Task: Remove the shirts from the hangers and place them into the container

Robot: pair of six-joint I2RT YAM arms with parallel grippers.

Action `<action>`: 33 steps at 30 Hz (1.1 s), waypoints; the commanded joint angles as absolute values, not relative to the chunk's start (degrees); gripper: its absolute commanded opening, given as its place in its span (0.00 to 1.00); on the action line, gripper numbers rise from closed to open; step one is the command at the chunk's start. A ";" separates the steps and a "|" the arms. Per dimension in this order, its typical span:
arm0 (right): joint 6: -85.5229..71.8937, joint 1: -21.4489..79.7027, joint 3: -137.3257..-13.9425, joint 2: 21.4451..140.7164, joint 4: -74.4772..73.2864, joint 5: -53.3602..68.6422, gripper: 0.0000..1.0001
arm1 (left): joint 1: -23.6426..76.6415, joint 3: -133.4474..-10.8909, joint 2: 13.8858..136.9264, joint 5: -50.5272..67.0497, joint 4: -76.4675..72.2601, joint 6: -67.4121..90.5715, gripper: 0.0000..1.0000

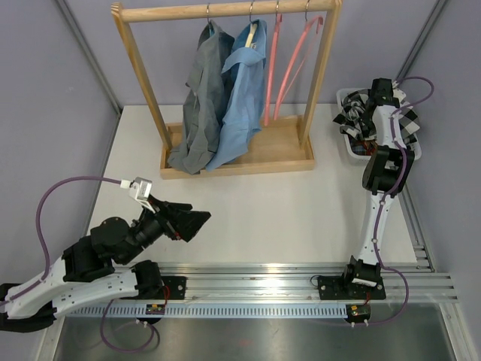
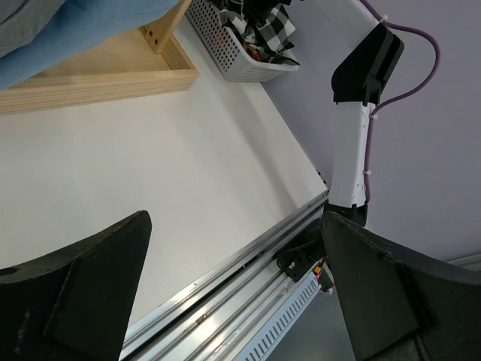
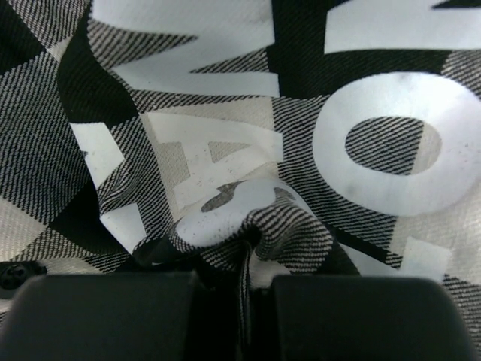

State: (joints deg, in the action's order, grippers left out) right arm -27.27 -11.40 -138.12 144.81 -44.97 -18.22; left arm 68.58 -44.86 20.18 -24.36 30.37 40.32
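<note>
Right gripper [image 3: 244, 282] is clenching on the checked shirt [image 3: 225, 173]. In the right wrist view a ridge of the black-and-white cloth is running down into the narrow slit between the two dark fingers [image 3: 113, 316], and the white lettering is spreading above and to both sides of them.

In the top view the right arm is reaching over the white container [image 1: 352, 150] at the table's [image 1: 263, 210] far right edge. The checked cloth is bunching inside it and draping over its rim. The left wrist view is showing the same cloth heaped in the container.

Left gripper [image 2: 237, 256] is hovering released above the near-left table, jaws standing wide apart with only bare table between them, well apart from every garment.

The grey shirt [image 1: 203, 98] and the light blue shirt [image 1: 240, 90] are hanging side by side on the wooden rack [image 1: 143, 83]. Two pink hangers [image 1: 270, 68] are hanging bare just to their right.
</note>
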 commanded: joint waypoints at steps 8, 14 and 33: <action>-26.64 -10.90 -123.43 132.76 -44.75 -10.72 0.06 | 68.82 -45.87 18.45 -24.78 29.44 40.78 0.99; -23.48 -10.37 -113.93 116.49 -34.20 -10.46 0.99 | 68.82 -46.67 18.90 -25.66 29.71 39.64 0.99; -23.11 2.01 -80.87 69.45 -33.29 -11.69 0.99 | 68.82 -47.64 17.84 -26.72 29.71 37.18 0.99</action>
State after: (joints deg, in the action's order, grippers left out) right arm -22.79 -1.19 -84.77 76.09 -30.26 -11.22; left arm 68.58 -45.10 18.70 -24.73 31.18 38.65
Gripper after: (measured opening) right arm 0.993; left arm 0.987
